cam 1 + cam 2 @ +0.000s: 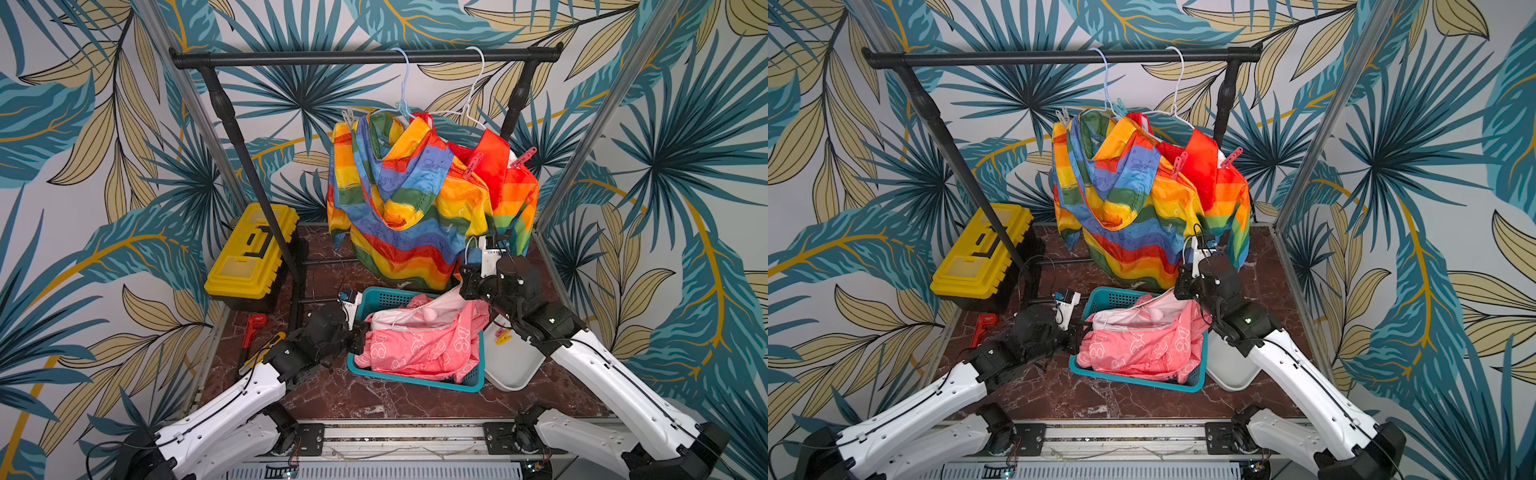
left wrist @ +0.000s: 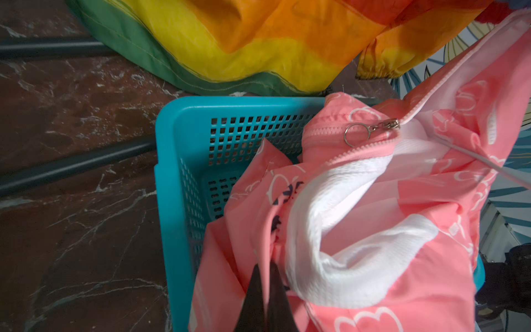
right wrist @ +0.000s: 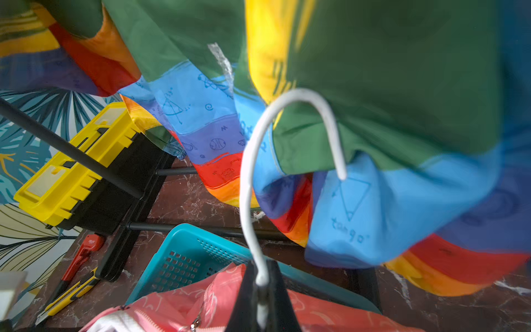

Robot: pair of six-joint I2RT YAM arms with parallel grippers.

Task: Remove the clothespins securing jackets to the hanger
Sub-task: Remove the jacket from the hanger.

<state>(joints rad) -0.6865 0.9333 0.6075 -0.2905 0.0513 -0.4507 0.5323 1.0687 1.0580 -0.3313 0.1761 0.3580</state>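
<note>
The pink bear-print jacket (image 1: 424, 340) (image 2: 373, 201) lies bunched in a teal basket (image 1: 415, 384). My left gripper (image 1: 362, 332) (image 2: 265, 264) is shut on a fold of it at the basket's left side. My right gripper (image 1: 467, 268) (image 3: 262, 276) is shut on the neck of its white hanger (image 3: 244, 201) above the basket. Two rainbow-striped jackets (image 1: 399, 208) hang on the rack, and the one with the red hood (image 1: 494, 166) carries two pink clothespins (image 1: 473, 165) (image 1: 523, 157). A pale clothespin (image 1: 348, 116) sits on the left jacket's shoulder.
A white tray (image 1: 515, 370) right of the basket holds loose clothespins (image 1: 502, 336). A yellow toolbox (image 1: 249, 253), a red wrench (image 1: 251, 328) and a yellow utility knife (image 3: 69, 296) lie at the left. The black rack bar (image 1: 365, 56) spans the back.
</note>
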